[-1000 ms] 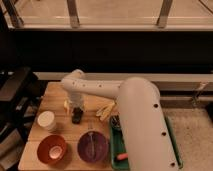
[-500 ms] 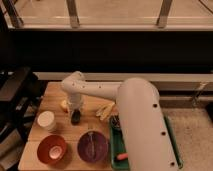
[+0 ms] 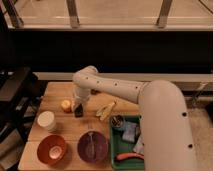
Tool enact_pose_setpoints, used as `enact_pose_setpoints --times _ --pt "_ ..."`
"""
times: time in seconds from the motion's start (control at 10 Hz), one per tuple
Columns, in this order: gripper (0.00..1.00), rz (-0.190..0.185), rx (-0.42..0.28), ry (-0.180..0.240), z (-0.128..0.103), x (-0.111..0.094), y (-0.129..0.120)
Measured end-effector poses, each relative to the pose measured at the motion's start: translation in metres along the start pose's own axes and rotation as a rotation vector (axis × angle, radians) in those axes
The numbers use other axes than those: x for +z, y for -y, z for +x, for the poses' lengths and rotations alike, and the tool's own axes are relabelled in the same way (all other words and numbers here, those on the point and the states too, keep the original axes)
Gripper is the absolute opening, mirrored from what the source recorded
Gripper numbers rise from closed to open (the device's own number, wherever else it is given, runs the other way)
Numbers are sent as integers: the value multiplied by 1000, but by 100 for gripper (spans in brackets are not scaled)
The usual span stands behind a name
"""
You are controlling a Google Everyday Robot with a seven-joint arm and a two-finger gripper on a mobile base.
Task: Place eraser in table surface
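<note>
My gripper [image 3: 78, 106] hangs down from the white arm over the left-middle of the wooden table surface [image 3: 60, 91]. A small dark block, the eraser [image 3: 78, 112], is right at the gripper's tip, at or just above the tabletop. I cannot tell whether it is held or resting on the wood. The orange ball [image 3: 65, 105] lies just to the left of the gripper, close to the eraser.
A banana [image 3: 105, 110] lies right of the gripper. A white cup [image 3: 46, 121], an orange bowl [image 3: 51, 149] and a purple bowl [image 3: 93, 146] stand along the front. A green tray [image 3: 116, 161] at the right holds a can, a blue cloth and a red item.
The gripper with the dark block at its tip has stayed almost in the same spot next to the orange ball, shifting only slightly. Nothing else moved.
</note>
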Motion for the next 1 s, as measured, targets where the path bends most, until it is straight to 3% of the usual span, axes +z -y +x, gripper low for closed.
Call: enact_pose_setpoints --times 0.1,0.5,0.8,1.0 --pt "0 0 0 17 -3 -10 4" --pt "0 37 23 146 -30 -88 59" --pt "0 20 30 258 -54 -144 81" --pt "0 7 24 300 -62 -158 85"
